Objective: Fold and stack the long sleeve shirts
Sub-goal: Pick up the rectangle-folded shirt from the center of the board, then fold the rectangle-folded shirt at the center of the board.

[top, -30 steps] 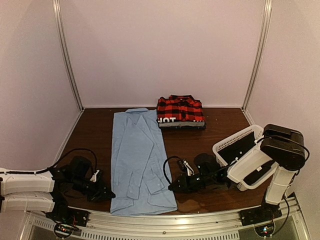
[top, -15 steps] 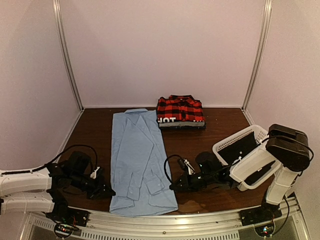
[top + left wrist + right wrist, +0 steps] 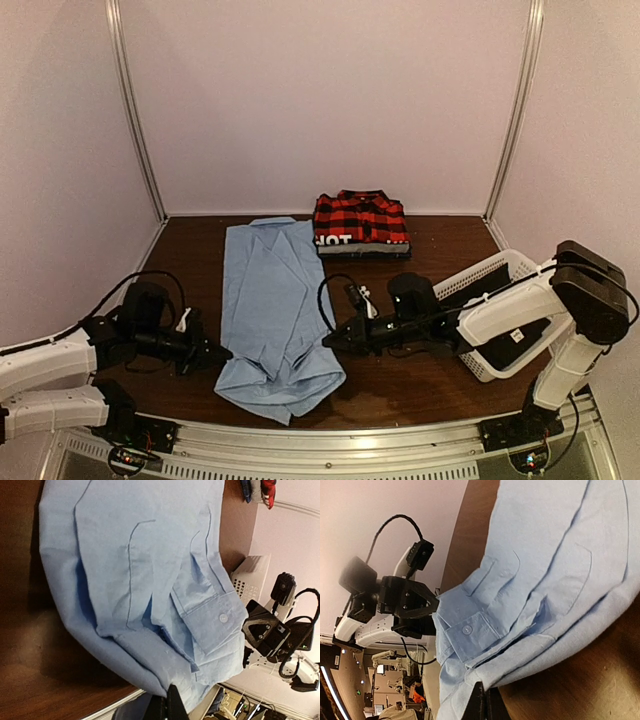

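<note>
The light blue long sleeve shirt (image 3: 268, 290) lies lengthwise on the table, collar at the back, its near hem lifted and bunched. My left gripper (image 3: 222, 353) is shut on the shirt's left edge just above the hem, and my right gripper (image 3: 328, 343) is shut on the right edge. In the left wrist view the fingertips (image 3: 172, 705) pinch a fold of blue cloth (image 3: 140, 570), with a buttoned cuff just above. The right wrist view shows the same pinch (image 3: 482, 700) on the shirt's edge (image 3: 545, 570). The red-and-black plaid shirt (image 3: 360, 216) sits folded at the back.
The plaid shirt rests on a dark folded garment with white letters (image 3: 335, 241). A white mesh basket (image 3: 478, 272) stands at the right, behind my right arm. Brown table (image 3: 190, 260) lies bare left of the blue shirt. The metal front rail (image 3: 330, 440) runs along the near edge.
Both grippers closed on the blue shirt's side edges just above the hem and moved up and toward the back. The hem, flat at the near edge before, is now raised and bunched.
</note>
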`<state>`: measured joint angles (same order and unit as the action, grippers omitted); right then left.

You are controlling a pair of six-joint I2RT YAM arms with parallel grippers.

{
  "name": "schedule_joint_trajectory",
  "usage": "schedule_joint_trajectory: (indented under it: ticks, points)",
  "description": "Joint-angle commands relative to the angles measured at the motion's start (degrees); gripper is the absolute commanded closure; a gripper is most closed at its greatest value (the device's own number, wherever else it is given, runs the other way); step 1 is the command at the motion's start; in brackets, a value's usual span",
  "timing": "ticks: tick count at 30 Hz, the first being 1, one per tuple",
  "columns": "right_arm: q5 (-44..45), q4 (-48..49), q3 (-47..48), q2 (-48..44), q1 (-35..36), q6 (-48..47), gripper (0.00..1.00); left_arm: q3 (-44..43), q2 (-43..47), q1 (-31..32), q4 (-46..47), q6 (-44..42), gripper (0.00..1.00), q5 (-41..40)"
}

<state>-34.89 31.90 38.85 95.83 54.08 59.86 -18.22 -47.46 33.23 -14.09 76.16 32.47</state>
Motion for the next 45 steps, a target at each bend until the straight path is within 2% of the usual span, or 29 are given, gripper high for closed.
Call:
schedule_joint_trajectory:
  ticks: [1, 7, 9, 14, 19, 31, 39, 40, 42, 43, 45]
  points:
    - [-1.8, 7.6, 4.9, 3.0, -2.8, 4.8, 1.00, -2.7, -2.7, -5.9, 11.5, 3.2, 1.00, 1.6]
    - [-0.6, 12.5, 13.9, 12.6, -6.9, 9.0, 1.00, -5.5, -15.3, -15.1, 25.0, 2.3, 1.00, 3.9]
    - [0.5, 12.9, 16.6, 16.3, -8.2, 9.6, 1.00, -7.1, -20.7, -17.6, 26.6, 0.2, 1.00, 3.8]
    - [2.0, 14.1, 21.2, 24.0, -11.3, 11.3, 1.00, -10.2, -31.7, -20.1, 32.5, -3.3, 1.00, 3.3]
    - [2.9, 12.6, 23.4, 27.8, -12.0, 11.5, 1.00, -12.7, -38.1, -20.6, 35.5, -3.8, 1.00, 3.5]
    - [4.7, 7.0, 26.0, 27.9, -12.7, 8.6, 1.00, -9.9, -34.4, -20.6, 31.6, -3.5, 1.00, -1.6]
    - [5.5, 7.5, 24.8, 27.2, -12.9, 9.1, 1.00, -9.1, -36.1, -20.6, 33.3, -3.2, 1.00, -1.1]
    - [5.6, 7.5, 24.7, 27.0, -13.0, 9.1, 0.97, -9.1, -35.9, -20.6, 33.0, -3.4, 1.00, -1.3]
    - [5.5, 7.4, 24.6, 26.5, -13.0, 8.7, 0.86, -9.1, -36.0, -20.6, 33.0, -3.8, 1.00, -0.9]
    - [5.4, 7.5, 24.5, 26.2, -13.0, 8.6, 0.81, -9.2, -36.2, -20.6, 33.0, -4.0, 0.96, -0.5]
    - [5.3, 8.0, 23.9, 25.3, -13.2, 8.5, 0.69, -9.3, -37.2, -20.6, 33.0, -4.4, 0.80, 0.6]
